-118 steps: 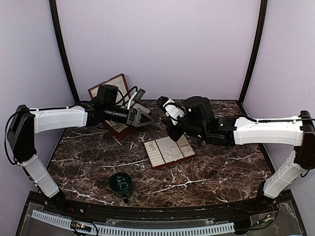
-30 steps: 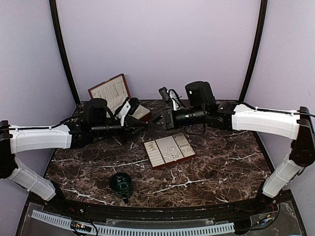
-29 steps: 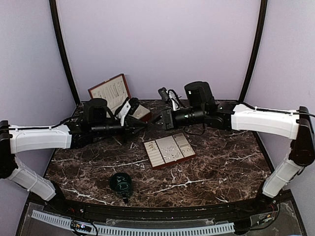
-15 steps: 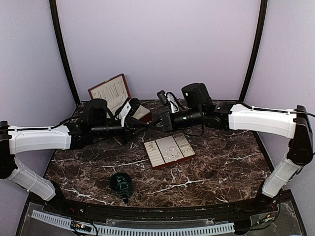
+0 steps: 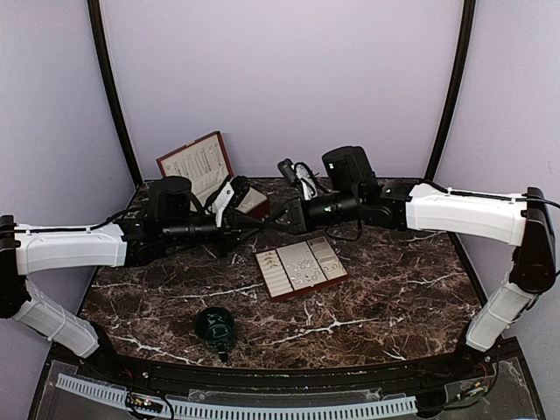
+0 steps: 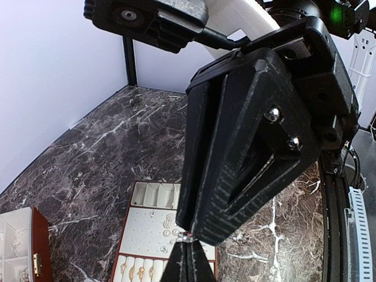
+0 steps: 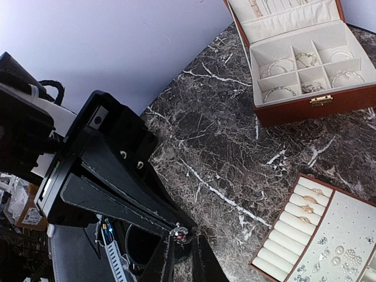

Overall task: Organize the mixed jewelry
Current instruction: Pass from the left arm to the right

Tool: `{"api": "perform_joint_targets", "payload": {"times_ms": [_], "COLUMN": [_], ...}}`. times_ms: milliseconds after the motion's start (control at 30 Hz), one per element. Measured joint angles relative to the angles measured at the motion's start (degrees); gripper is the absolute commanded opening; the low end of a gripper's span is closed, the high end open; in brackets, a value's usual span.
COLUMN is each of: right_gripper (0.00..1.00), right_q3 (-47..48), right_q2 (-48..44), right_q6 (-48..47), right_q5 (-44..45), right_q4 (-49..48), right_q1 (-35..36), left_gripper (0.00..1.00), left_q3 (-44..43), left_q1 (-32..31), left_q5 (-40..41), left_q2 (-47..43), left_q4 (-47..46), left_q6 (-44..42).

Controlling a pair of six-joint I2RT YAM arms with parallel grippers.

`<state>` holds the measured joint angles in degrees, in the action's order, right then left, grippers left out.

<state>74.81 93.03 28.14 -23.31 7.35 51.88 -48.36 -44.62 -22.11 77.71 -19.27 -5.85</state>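
While most mixed jewelry [image 7: 343,255] lies loose on the padded tray [image 5: 328,257] below the jaws, one small piece [image 7: 179,234] is held pinched in the closed left jaws, tip to tip with the right jaws, whose grip cannot be told; sorting is judged unfinished.

Glossy marble table [image 7: 223,158]; reddish box [image 7: 305,108], perhaps lacquered wood; shiny metal jewelry [image 7: 351,257] on matt padding [image 7: 346,223].
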Motion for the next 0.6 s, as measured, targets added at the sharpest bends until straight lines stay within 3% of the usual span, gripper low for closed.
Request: {"api": "perform_joint_targets", "payload": {"times_ms": [600], "right_gripper": [0.02], "right_q3": [0.0], "right_q2": [0.2], "right_q6": [-0.7], "right_q5": [0.0], "right_q4": [0.0], "right_q1": [0.0], "left_gripper": [0.0], "left_q3": [0.2], "left_q1": [-0.1], "left_q5": [0.1], "left_q2": [0.0], "left_q4": [0.0], "left_q6": [0.0]}}
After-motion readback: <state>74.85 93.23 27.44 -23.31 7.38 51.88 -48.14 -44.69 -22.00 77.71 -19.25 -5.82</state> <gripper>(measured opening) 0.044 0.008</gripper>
